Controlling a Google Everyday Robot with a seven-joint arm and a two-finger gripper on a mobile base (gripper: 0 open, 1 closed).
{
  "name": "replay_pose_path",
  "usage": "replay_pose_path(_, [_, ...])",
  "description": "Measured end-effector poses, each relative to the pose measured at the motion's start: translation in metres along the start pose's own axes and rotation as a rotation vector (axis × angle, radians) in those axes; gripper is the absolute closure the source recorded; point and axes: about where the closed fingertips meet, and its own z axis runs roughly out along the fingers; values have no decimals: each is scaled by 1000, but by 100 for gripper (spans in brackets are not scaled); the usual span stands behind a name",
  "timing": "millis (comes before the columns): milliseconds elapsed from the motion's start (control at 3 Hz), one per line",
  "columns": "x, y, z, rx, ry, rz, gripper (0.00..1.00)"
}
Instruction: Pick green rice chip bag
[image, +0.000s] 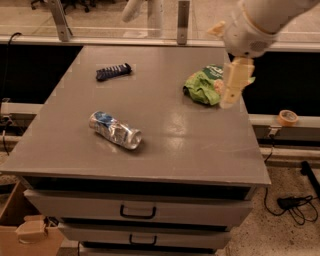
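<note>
**Operator:** Where is the bag, and how far along am I?

**Spotter:** The green rice chip bag (202, 86) lies crumpled on the table (175, 150), near its far right corner. Nothing lifts it. Your gripper (234, 85) hangs at the bag's right side and overlaps its edge from this view. I judge the approach nearly made and the pick not yet done.

**Operator:** Is the gripper released or clenched?

**Spotter:** It is released, but I cannot tell whether it touches the bag or hangs above it.

**Operator:** What is left?

**Spotter:** As I judge it, you have to settle over the bag, close on the wrinkled plastic and raise it. The crushed can (115, 130) and the dark ribbed object (113, 72) lie well apart to the left, so they should not trouble you.
</note>
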Motion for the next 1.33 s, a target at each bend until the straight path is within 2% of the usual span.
replay_pose_path(333, [-12, -42, 40, -6, -41, -114, 0])
replay_pose_path(667, [6, -85, 94, -30, -23, -184, 0])
replay_pose_path(1000, [32, -99, 124, -53, 14, -196, 0])
replay_pose_path(1333, [57, -101, 141, -85, 64, -221, 0])
